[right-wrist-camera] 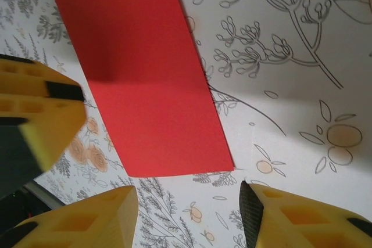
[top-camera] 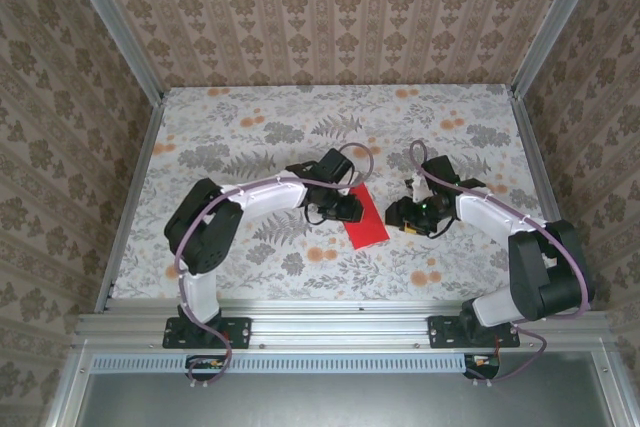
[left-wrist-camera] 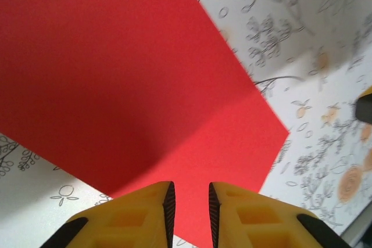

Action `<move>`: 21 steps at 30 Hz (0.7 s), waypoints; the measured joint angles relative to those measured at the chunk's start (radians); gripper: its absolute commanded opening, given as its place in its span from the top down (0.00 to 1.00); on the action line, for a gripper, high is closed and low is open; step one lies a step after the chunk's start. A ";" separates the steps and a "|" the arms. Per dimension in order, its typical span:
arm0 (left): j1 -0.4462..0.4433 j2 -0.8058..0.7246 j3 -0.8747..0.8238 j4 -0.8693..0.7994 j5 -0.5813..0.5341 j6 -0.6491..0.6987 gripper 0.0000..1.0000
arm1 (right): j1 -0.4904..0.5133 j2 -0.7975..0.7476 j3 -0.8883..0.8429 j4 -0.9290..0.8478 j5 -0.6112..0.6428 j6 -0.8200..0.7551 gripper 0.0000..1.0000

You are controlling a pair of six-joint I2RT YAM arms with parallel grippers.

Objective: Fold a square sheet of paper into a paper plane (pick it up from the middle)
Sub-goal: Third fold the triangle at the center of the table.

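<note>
With square sheet of paper (top-camera: 366, 217) flat on surface (top-camera: 250, 137), close narrowly parted left fingers (left-wrist-camera: 133, 219) over its left edge; hold wide-parted right fingers (right-wrist-camera: 302, 219) clear, just beside it.

I see the square sheet of paper (top-camera: 366, 219) at centre frame in the top view: plain bright red, unmarked, showing as a narrow tilted oblong, upper end leaning left.
</note>
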 measured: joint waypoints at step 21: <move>-0.005 0.056 0.000 -0.041 -0.048 0.045 0.81 | -0.005 0.119 -0.005 0.119 -0.106 0.047 0.48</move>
